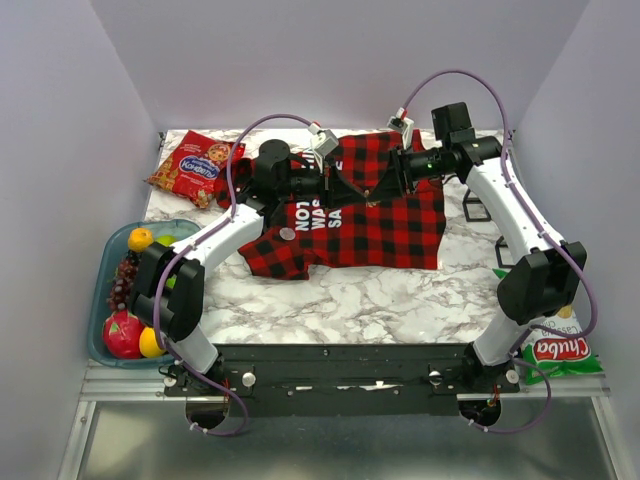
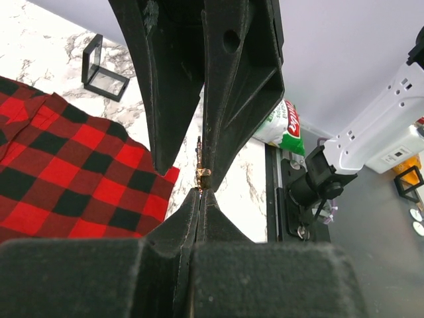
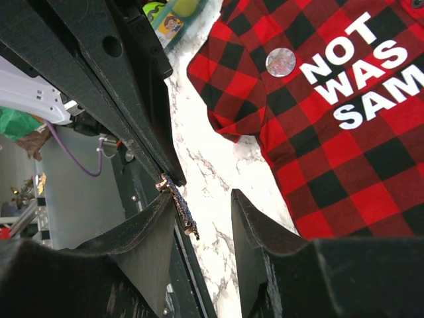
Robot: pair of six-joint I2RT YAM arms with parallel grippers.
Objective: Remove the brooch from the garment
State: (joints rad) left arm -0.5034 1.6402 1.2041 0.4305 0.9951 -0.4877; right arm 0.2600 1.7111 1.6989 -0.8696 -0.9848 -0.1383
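- The brooch point(image 3: 281, 61), a small gold-coloured piece, is pinched between the tips of the left jaws
- Left jaws are pressed fully together above the shirt
- Right jaws are half apart and hold nothing
- Best approach, I'd judge: pinch the brooch's free end with the right jaws, then let the left ones go

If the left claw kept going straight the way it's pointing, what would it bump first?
Most likely the black fingers of the right gripper. In the left wrist view they stand right ahead of the shut tips of the left gripper, though how close is unclear.
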